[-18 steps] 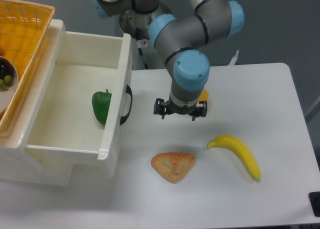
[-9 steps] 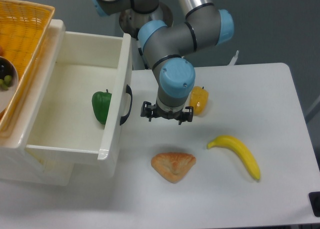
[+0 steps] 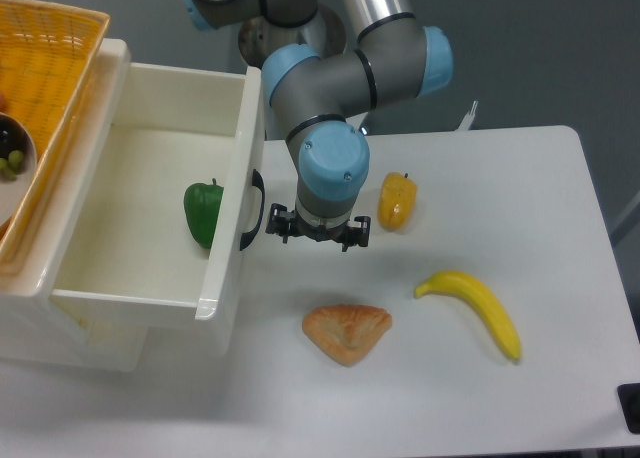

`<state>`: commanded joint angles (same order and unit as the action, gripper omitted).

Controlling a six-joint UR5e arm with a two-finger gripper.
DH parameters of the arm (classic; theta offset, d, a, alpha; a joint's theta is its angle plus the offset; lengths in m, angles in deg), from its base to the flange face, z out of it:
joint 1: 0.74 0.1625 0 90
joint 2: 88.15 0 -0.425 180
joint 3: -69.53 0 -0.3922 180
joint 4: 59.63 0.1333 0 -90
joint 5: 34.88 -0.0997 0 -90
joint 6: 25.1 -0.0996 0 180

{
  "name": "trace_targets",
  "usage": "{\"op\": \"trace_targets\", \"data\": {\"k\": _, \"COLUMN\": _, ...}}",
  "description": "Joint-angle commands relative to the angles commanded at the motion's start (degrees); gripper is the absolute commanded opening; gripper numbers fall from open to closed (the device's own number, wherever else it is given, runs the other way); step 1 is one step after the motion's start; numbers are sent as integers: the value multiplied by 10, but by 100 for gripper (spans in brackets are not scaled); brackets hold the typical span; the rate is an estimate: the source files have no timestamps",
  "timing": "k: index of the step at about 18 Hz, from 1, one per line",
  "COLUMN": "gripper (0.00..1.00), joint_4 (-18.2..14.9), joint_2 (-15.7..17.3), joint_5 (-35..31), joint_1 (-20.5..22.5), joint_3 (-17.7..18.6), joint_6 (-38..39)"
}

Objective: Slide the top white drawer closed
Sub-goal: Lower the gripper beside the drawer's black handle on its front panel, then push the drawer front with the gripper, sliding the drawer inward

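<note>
From the fixed camera, the top white drawer point(image 3: 150, 228) stands pulled well out at the left of the counter point(image 3: 520, 178), a green pepper point(image 3: 203, 212) lying inside it against the front panel, whose black handle point(image 3: 255, 210) faces the arm. The gripper point(image 3: 317, 234) hangs just beside that handle, pointing down at the counter, jaws spread wide and holding nothing. A yellow pepper point(image 3: 397, 200), a banana point(image 3: 474, 307) and a pastry point(image 3: 346, 332) lie on the counter to the right, and a yellow wicker basket point(image 3: 40, 88) sits above the drawer.

top white drawer point(image 3: 232, 213) | glossy, deep, black curved handle | pulled fully open | left of table
</note>
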<state>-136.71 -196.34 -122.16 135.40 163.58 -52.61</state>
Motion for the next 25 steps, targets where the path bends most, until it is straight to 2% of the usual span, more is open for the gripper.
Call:
{"op": "trace_targets", "data": {"k": 13, "gripper": 100, "joint_4": 0, "joint_2": 1, "joint_5": 0, "joint_1": -21, "joint_3": 1, "joint_6": 12}}
{"op": "trace_targets", "data": {"k": 25, "gripper": 100, "joint_4": -4, "joint_2": 6, "joint_5": 20, "joint_1": -18, "joint_3": 0, "joint_6": 5}}
